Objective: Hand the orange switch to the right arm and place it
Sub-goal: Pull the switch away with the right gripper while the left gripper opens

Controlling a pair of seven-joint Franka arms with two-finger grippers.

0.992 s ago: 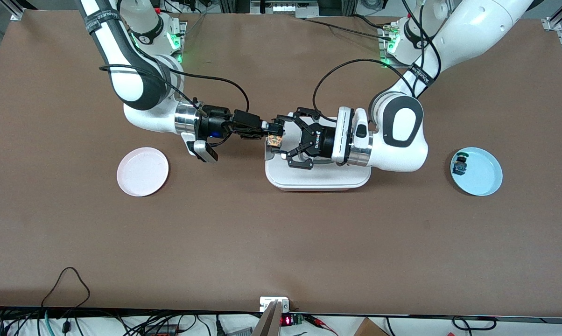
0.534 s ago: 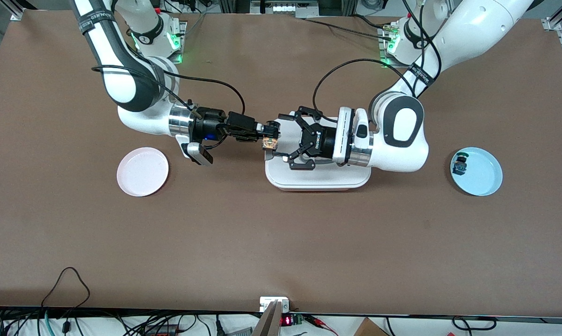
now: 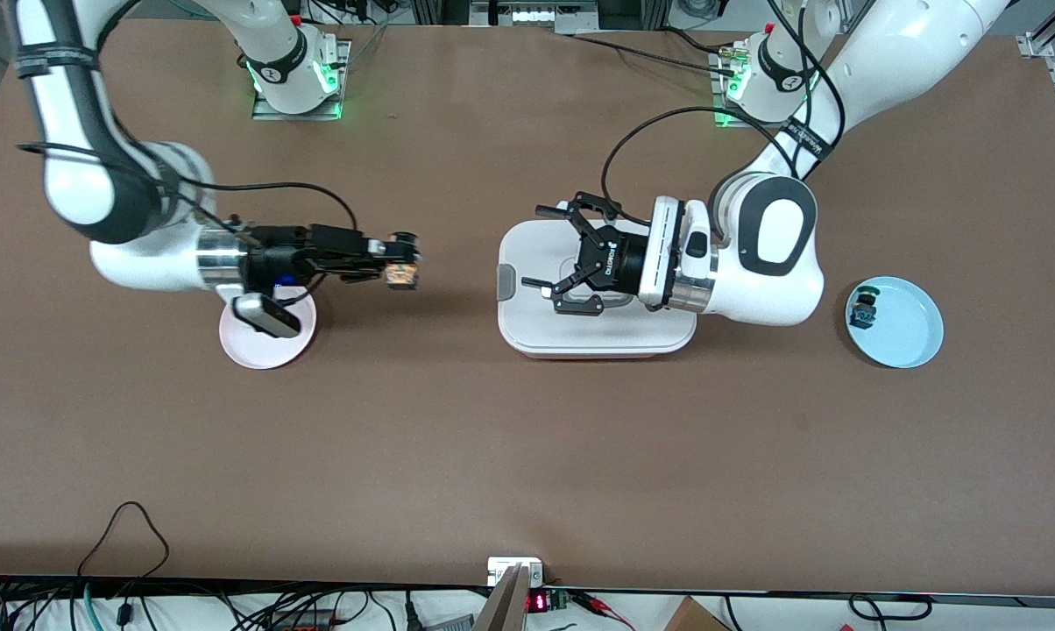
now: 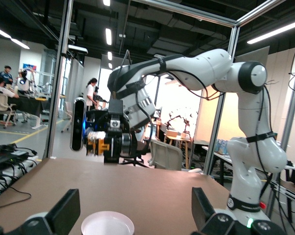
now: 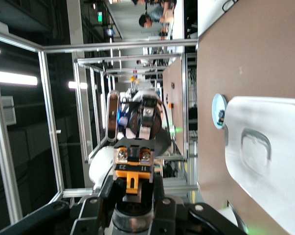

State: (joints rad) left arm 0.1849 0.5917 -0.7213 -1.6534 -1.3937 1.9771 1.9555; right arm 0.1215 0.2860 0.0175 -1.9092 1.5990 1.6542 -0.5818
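The orange switch (image 3: 400,277) is pinched in my right gripper (image 3: 398,261), which is shut on it and hangs over bare table between the pink plate (image 3: 256,346) and the white tray (image 3: 598,340). In the right wrist view the switch (image 5: 134,171) sits between the black fingers (image 5: 101,196), orange part outward. My left gripper (image 3: 536,248) stands open and holds nothing above the tray. The left wrist view shows its spread fingers (image 4: 64,213), the pink plate (image 4: 108,224) on the table below, and the right gripper with the switch (image 4: 101,144) farther off.
A light blue plate (image 3: 909,333) toward the left arm's end of the table holds a green-capped switch (image 3: 864,307). The right arm's wrist camera hangs over the pink plate's edge. Cables trail from both wrists.
My right arm has pulled away from the left gripper with the switch, toward its own end of the table near the pink plate. The left gripper stays open and drew back slightly over the tray.
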